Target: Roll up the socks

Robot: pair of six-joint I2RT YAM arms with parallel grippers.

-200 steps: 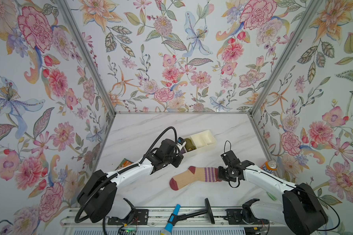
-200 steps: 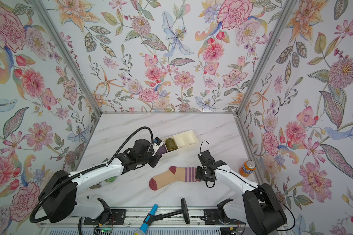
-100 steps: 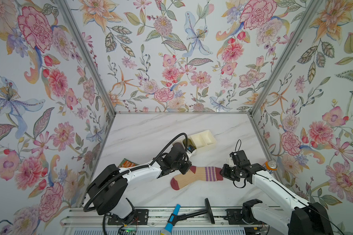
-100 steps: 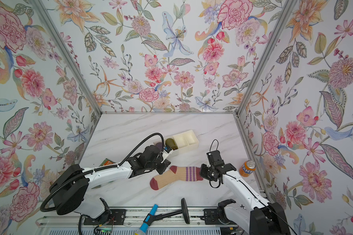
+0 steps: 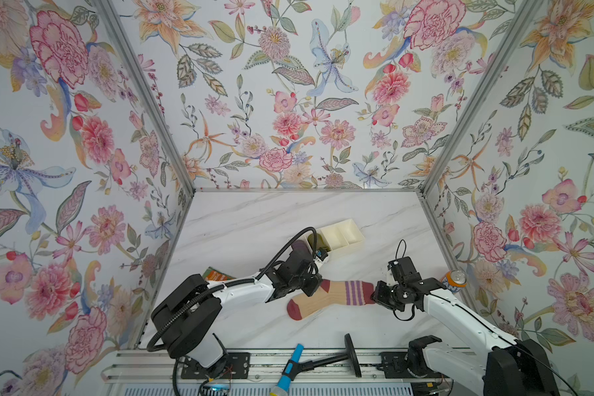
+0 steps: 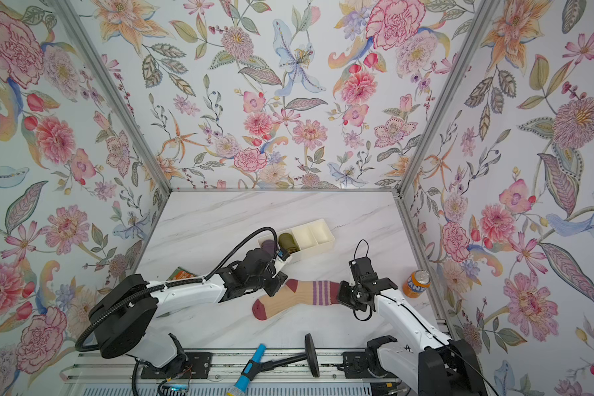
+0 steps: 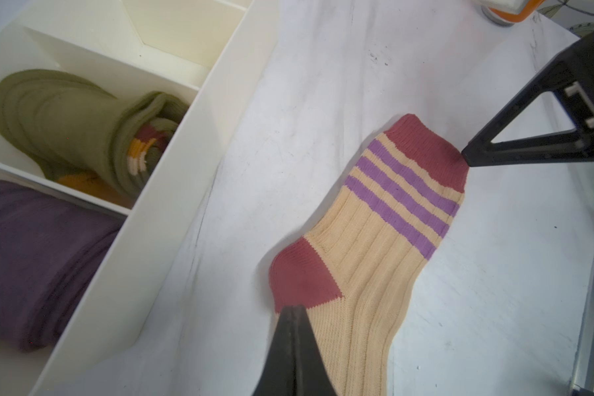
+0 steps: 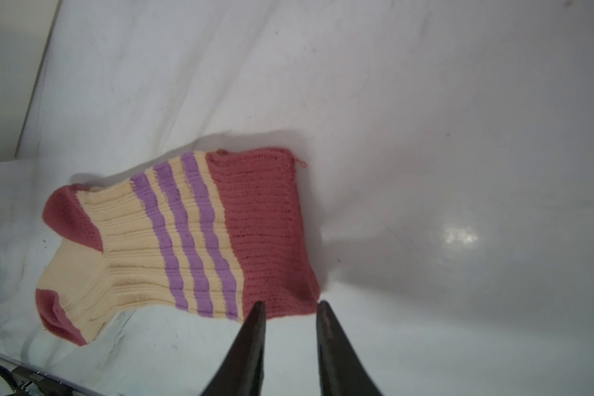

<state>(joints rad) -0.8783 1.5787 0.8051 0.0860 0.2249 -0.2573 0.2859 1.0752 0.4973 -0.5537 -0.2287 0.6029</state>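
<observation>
Socks (image 5: 326, 297) lie flat on desk (image 5: 254, 223), just robot-side of cream tray (image 5: 352, 230). Left tool (image 7: 293, 310): jaws together, tip on the maroon heel, the part nearest tray. Right tool (image 8: 290, 308): narrow gap, tips at cuff corner, gripping nothing.

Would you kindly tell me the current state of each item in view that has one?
Socks: lying flat, unrolled.
Left gripper: shut, tips at the heel.
Right gripper: open, at the cuff.
Tray: two compartments filled, two empty.
Olive roll: rolled, in the tray.
Purple roll: rolled, in the tray.
Can: upright.
</observation>
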